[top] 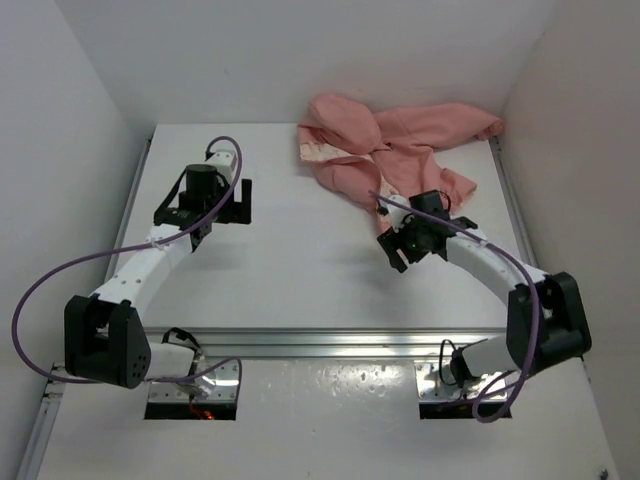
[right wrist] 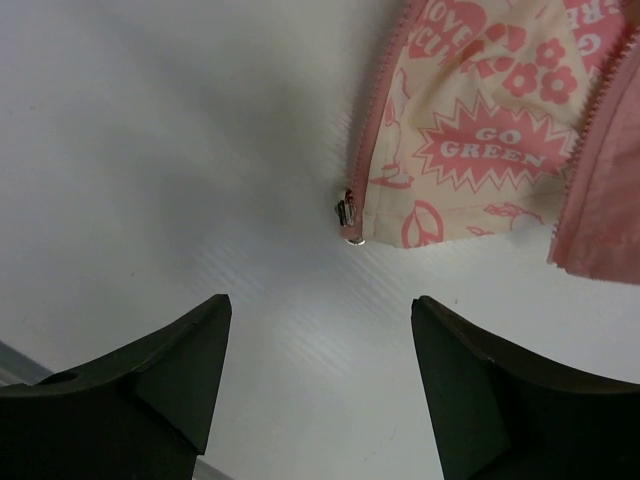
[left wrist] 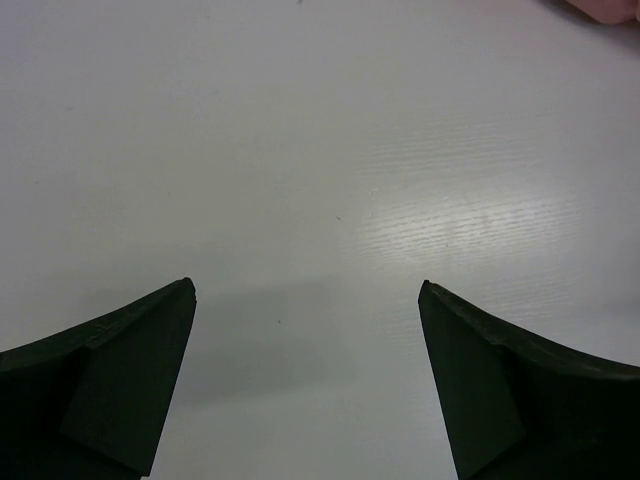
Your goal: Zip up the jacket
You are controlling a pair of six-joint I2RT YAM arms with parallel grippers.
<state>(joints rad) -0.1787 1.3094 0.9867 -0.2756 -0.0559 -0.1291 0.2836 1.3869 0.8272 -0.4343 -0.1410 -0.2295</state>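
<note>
The salmon-pink jacket point(top: 400, 150) lies crumpled and unzipped at the back right of the white table. In the right wrist view its cream printed lining point(right wrist: 480, 140) shows between the two pink zipper edges. The metal zipper slider point(right wrist: 347, 212) sits at the bottom end of the left edge. My right gripper point(right wrist: 320, 300) is open and empty just short of that slider, low over the table; from above it point(top: 392, 240) is at the jacket's near hem. My left gripper point(left wrist: 307, 283) point(top: 232, 203) is open and empty over bare table, far left of the jacket.
White walls close in the table point(top: 300, 280) at the back and on both sides. An aluminium rail point(top: 330, 343) runs along the near edge. Purple cables loop off both arms. A sliver of pink fabric point(left wrist: 605, 8) shows at the left wrist view's top right corner.
</note>
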